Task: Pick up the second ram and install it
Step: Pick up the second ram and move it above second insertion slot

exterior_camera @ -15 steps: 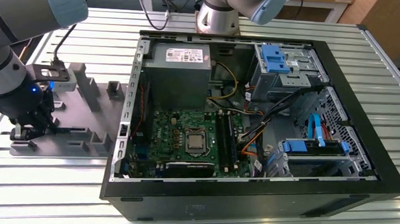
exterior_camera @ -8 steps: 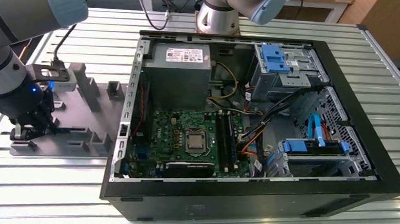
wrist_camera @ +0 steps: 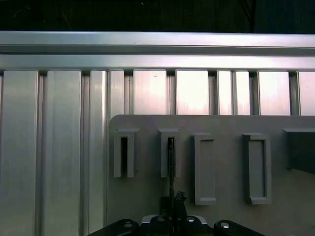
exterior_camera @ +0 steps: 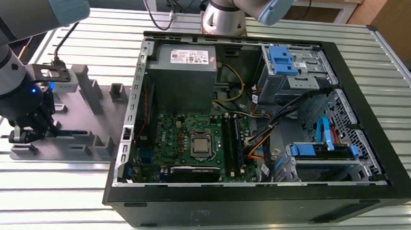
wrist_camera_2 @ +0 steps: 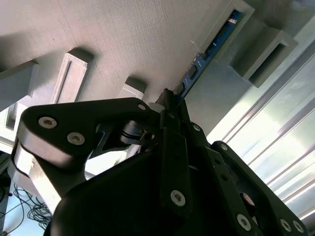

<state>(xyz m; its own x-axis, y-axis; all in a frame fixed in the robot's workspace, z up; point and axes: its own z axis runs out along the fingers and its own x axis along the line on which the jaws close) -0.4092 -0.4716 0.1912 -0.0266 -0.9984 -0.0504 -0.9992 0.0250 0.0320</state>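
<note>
The second ram [wrist_camera_2: 212,45] is a thin blue circuit stick standing on edge in the grey holder tray [wrist_camera_2: 123,39], its far end inside a slotted post. My gripper [wrist_camera_2: 170,98] sits over its near end with both fingers drawn in against the stick. In the first wrist view the ram [wrist_camera: 171,164] appears edge-on as a dark line running from a tray post to the gripper [wrist_camera: 173,202]. In the exterior view the gripper [exterior_camera: 23,135] hangs low over the tray [exterior_camera: 87,90] at the exterior view's left, well apart from the green motherboard [exterior_camera: 190,140].
An open black computer case [exterior_camera: 370,192] lies on the slatted metal table [exterior_camera: 81,203], holding a power supply [exterior_camera: 183,71], drive bays [exterior_camera: 292,67] and cables. Long black slot strips [exterior_camera: 232,145] run beside the processor socket. Several upright posts [wrist_camera: 256,167] rise from the tray.
</note>
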